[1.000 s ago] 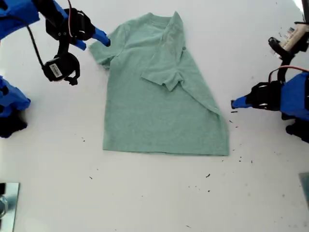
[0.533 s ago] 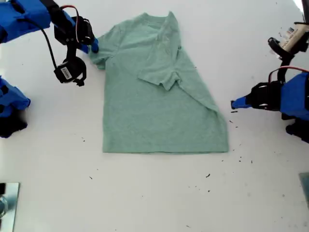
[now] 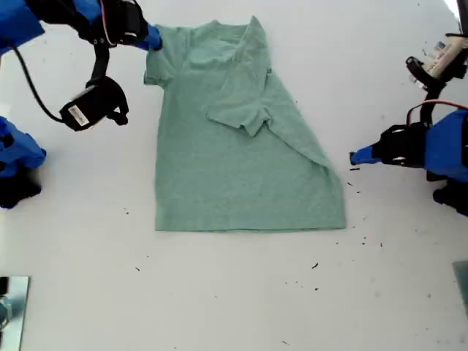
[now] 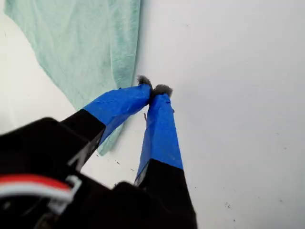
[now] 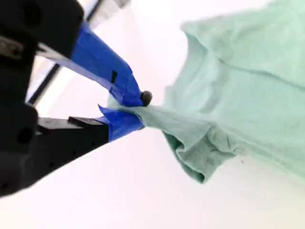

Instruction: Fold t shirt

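Observation:
The pale green t shirt (image 3: pixel 241 168) lies flat on the white table, collar toward the far edge. One sleeve (image 3: pixel 245 117) and its side are folded in over the chest. At the exterior view's upper left, my second gripper (image 3: pixel 153 38) is shut on the other sleeve's cloth (image 5: pixel 190 138), which bunches and hangs from the tips of my second gripper (image 5: pixel 136 112). My first gripper (image 3: pixel 355 156) rests at the exterior view's right, a short gap from the shirt's side edge. Its tips are pressed together with nothing between them, my first gripper (image 4: pixel 153 90) beside the t shirt's edge (image 4: pixel 90 43).
A wrist camera (image 3: pixel 91 110) dangles on its cable below the second arm. A metal object (image 3: pixel 11 307) sits at the exterior view's lower left corner, and cabled hardware (image 3: pixel 439 62) at its upper right. Small dark specks (image 3: pixel 362 238) dot the table near the shirt's hem.
My second gripper has closed on the sleeve and carried it toward the far edge, drawing that shoulder up and out. The first arm has stayed still.

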